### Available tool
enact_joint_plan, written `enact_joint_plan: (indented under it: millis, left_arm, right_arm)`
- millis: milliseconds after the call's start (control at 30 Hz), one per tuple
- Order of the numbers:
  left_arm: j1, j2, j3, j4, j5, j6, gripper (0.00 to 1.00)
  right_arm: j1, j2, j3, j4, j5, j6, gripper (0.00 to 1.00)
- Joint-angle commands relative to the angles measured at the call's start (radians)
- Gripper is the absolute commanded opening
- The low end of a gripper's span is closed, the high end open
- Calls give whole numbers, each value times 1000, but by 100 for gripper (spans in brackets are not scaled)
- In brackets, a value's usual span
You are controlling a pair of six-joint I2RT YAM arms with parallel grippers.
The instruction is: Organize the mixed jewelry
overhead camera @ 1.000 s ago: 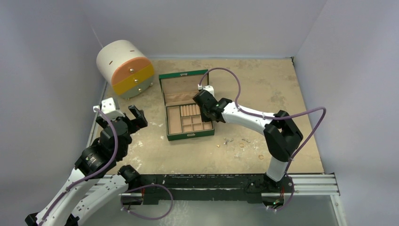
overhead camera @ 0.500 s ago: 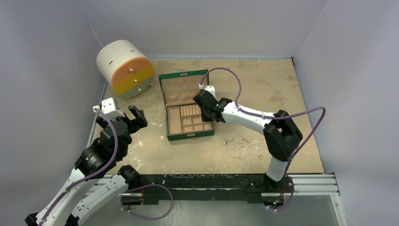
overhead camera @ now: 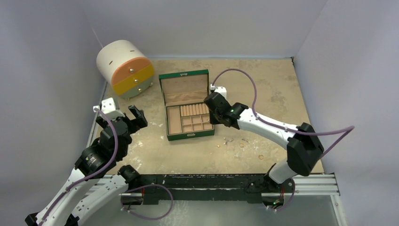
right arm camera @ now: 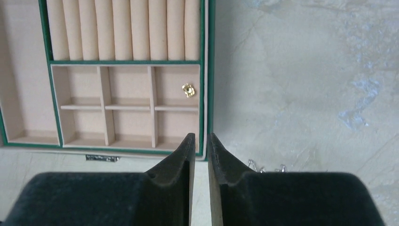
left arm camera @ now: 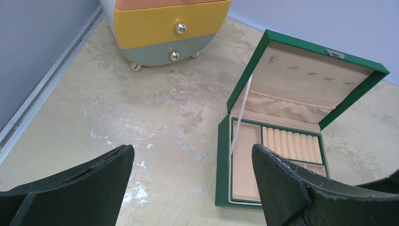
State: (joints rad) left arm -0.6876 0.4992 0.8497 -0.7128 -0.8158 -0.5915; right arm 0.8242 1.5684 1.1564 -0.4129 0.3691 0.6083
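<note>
Several tiny gold and silver pieces of the mixed jewelry [overhead camera: 241, 144] lie loose on the table right of the open green jewelry box [overhead camera: 163, 94]. One gold piece [right arm camera: 188, 90] lies in the box's upper right small compartment. My right gripper [overhead camera: 211, 118] hovers over the box's right front corner; in the right wrist view it [right arm camera: 201, 136] is open by a narrow gap and holds nothing. Two silver pieces [right arm camera: 256, 165] peek out beside its right finger. My left gripper [overhead camera: 120, 117] is wide open and empty, left of the box [left arm camera: 223, 165].
A round cabinet with orange and yellow drawers [overhead camera: 124, 68] stands at the back left; it also shows in the left wrist view [left arm camera: 169, 23]. The box lid [left arm camera: 310, 80] stands open. Walls enclose the table on three sides.
My right gripper has drawn back to the right and toward the near edge, from over the box's compartments to its right front corner. The left arm has not moved.
</note>
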Motion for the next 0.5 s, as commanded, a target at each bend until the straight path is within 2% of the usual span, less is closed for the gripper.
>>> enact_joint_plan:
  millis: [0, 267, 467]
  left_arm:
    - [3, 8, 4, 36, -13, -2, 96]
    - [2, 12, 4, 36, -11, -2, 96]
    - [3, 14, 5, 36, -9, -2, 96]
  right_arm:
    - [-2, -105, -79, -6, -10, 56, 19]
    - [-2, -238, -233, 33, -63, 55, 25]
    - [-2, -260, -316, 98, -201, 3, 29]
